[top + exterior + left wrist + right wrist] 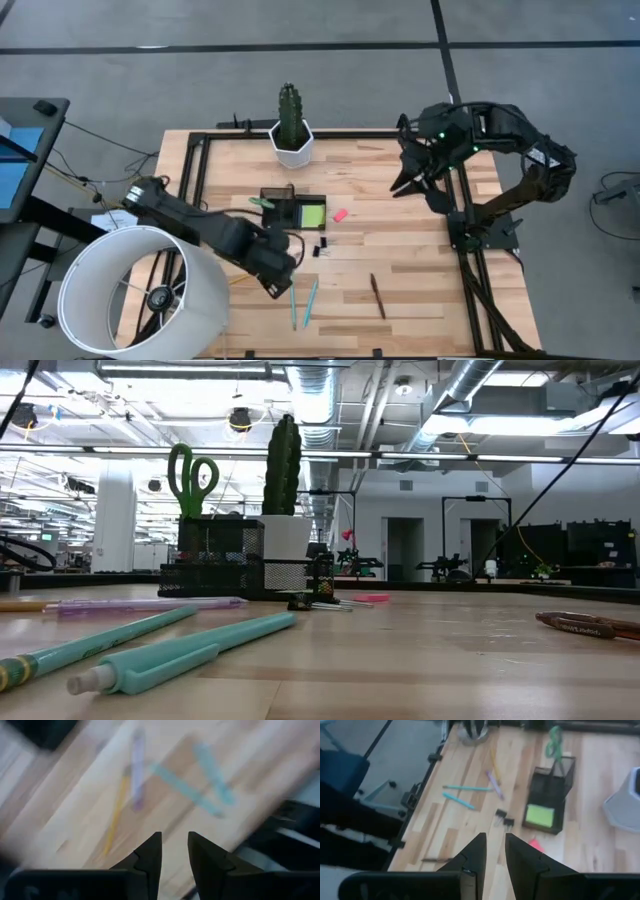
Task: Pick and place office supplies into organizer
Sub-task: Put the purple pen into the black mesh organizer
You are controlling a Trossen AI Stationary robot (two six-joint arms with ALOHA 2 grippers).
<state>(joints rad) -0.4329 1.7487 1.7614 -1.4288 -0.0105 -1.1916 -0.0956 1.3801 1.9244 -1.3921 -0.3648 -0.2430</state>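
High view: the left hand [283,283], fingers [150,857] slightly parted and empty, is hung over two teal plastic pens [303,303] at six o'clock of the black mesh organizer [293,211]. The right hand [405,185] is parked at three o'clock, narrowly parted, empty.

Even, bright overhead light falls on the bench [400,200], with only faint, soft shadows. In the low view, ceiling lamps [240,420] glare white and the nearest teal pens [180,650] are soft, out of focus. The left wrist view is heavily smeared by motion blur; the right wrist view is mildly soft.
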